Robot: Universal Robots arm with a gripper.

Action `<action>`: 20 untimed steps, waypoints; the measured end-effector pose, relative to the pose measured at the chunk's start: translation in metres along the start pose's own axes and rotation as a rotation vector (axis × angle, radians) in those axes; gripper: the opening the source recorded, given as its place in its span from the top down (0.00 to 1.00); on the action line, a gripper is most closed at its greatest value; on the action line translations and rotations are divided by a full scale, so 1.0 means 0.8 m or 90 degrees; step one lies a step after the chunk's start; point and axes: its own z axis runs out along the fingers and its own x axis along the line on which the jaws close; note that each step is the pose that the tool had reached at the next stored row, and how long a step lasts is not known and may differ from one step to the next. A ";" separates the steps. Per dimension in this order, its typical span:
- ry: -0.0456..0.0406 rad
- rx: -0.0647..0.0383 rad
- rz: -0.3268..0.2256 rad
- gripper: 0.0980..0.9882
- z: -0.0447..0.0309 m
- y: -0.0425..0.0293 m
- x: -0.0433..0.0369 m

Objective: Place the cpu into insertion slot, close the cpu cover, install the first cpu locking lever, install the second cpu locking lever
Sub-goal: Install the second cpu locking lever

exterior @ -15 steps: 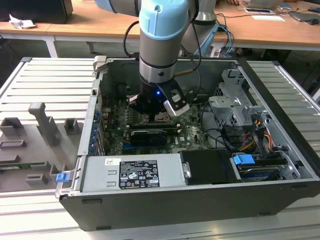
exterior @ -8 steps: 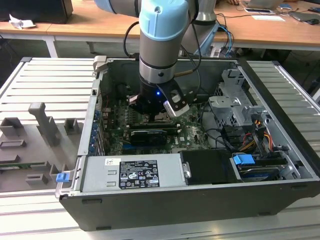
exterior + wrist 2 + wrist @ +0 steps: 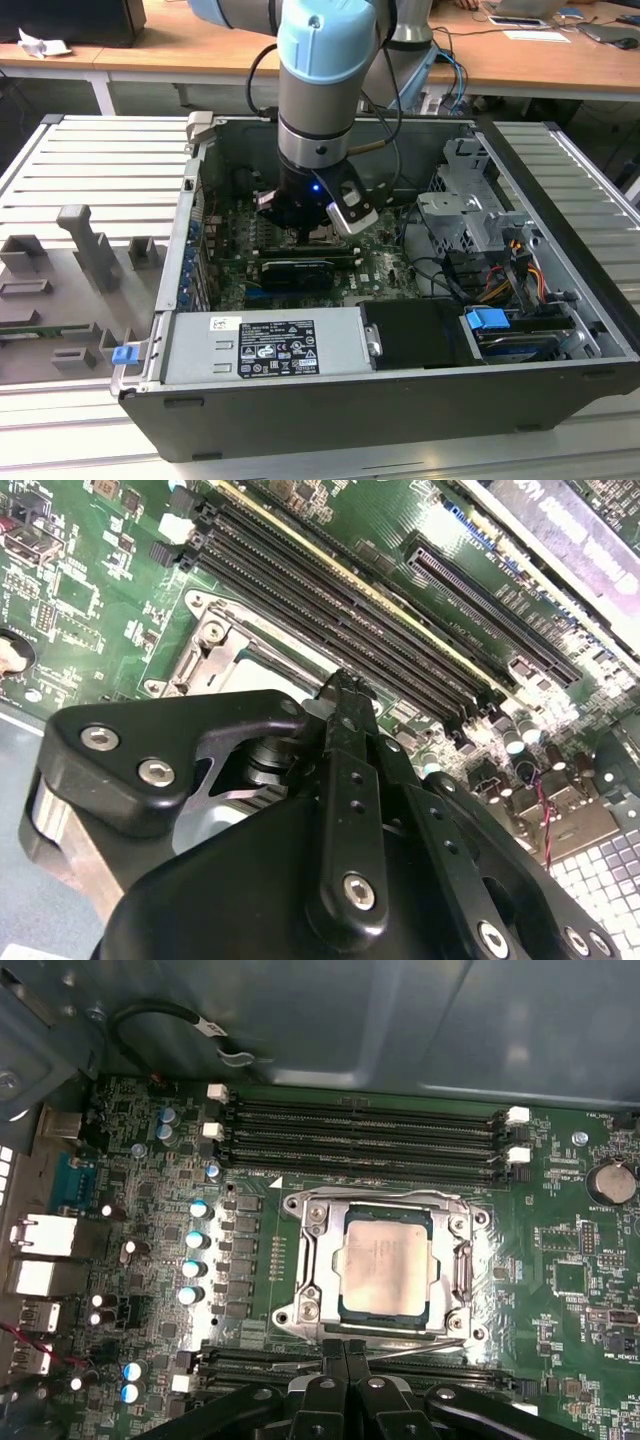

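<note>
Gripper [image 3: 346, 1360] fingers look pressed together with nothing between them, as I read it from both wrist views, and they sit low over the green circuit board [image 3: 150, 1200] just at the near edge of the socket. Directly ahead of the fingertips lies the small square cpu with its pale silvery-beige metal face [image 3: 385, 1270], already seated flat in the dark insertion slot with its grey metal rim [image 3: 310, 1305]. The thin grey metal cpu cover frame [image 3: 455, 1250] lies down around the chip, its cut-out centre leaving the face bare. A thin wire lever [image 3: 425, 1345] runs along the socket edge nearest the fingers, which I judge is why I have them closed to a narrow tip there. Beyond the socket run the long black memory slots [image 3: 365, 1130].
</note>
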 end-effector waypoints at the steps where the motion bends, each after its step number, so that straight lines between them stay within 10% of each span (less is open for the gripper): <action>1: -0.0002 -0.002 0.000 0.99 -0.0001 -0.0010 0.000; 13: -0.0012 -0.016 0.000 0.99 0.0046 -0.0092 0.017; 20: -0.0030 -0.041 0.000 0.99 0.0172 -0.0129 0.022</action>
